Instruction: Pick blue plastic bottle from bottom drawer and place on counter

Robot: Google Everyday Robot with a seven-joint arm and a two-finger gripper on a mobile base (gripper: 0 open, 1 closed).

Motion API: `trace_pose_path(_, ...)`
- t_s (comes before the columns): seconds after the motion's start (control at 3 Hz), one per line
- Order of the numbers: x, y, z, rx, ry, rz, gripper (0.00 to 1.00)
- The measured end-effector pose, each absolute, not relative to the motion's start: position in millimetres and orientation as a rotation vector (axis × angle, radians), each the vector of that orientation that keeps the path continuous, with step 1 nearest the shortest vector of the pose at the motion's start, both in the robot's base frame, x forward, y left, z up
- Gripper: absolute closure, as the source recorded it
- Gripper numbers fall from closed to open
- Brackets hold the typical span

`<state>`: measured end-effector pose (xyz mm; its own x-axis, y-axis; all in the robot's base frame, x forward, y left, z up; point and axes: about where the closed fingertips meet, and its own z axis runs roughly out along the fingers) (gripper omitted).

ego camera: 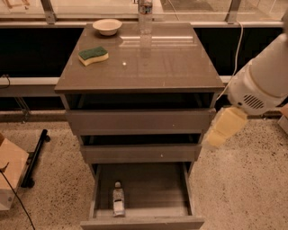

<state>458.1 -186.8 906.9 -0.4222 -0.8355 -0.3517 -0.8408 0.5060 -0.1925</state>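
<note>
The blue plastic bottle (pixel 118 199) lies on its side in the open bottom drawer (pixel 153 186), near the front left, cap pointing to the back. The counter (pixel 171 63) is the glossy top of the cabinet. My arm comes in from the right with a white joint (pixel 263 83). Its pale end, the gripper (pixel 217 136), hangs beside the cabinet's right edge at the height of the middle drawer, well above and right of the bottle.
On the counter stand a second clear bottle (pixel 145 13) at the back, a white bowl (pixel 107 26) and a green-and-yellow sponge (pixel 93 55). The two upper drawers are pulled out a little. A cardboard box (pixel 10 173) and a black bar (pixel 35 158) lie on the floor at left.
</note>
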Motion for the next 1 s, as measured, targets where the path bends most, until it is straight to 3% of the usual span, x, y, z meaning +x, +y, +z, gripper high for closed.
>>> trace_pose_path(1.0, 485, -178, 853, -1.152, 2.488, 0.06, 0.0)
